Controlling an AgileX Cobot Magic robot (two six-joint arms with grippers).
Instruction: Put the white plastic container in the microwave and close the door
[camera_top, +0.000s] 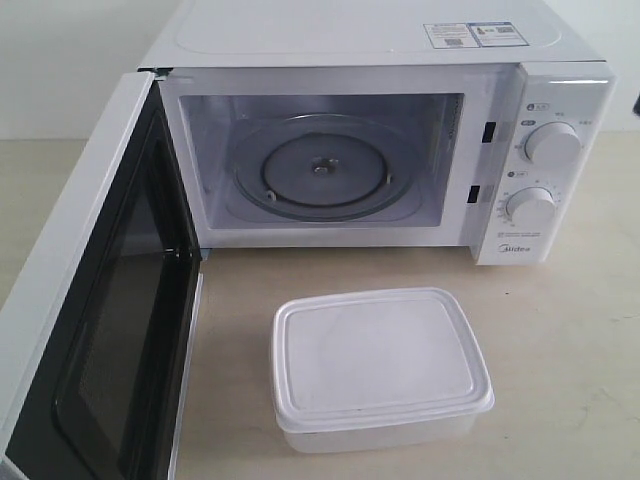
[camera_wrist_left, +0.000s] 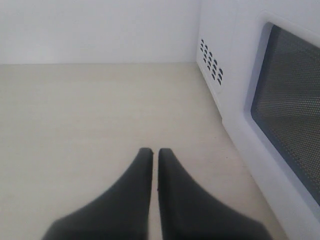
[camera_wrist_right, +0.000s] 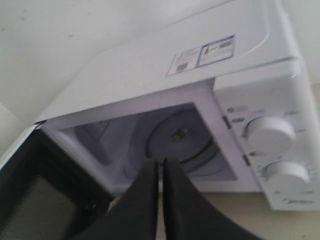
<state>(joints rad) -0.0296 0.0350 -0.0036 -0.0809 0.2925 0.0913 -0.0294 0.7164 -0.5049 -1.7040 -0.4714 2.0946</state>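
Table (camera_top: 560, 330) bears microwave (camera_top: 350, 35) and white plastic container (camera_top: 375, 365).

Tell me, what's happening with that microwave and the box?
Nothing is held yet. The white boxy microwave stands with its wide door swung open, only a round glass turntable inside. The shallow white plastic container, lid on, sits on the table before it. The left gripper and the right gripper are shut and empty.

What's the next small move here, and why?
Probably open the right gripper and lower it toward the container. It sits lidded on the table in front of the microwave, whose door is wide open and whose glass plate is bare. Both grippers are shut and empty; the left gripper is on the door's outer side.
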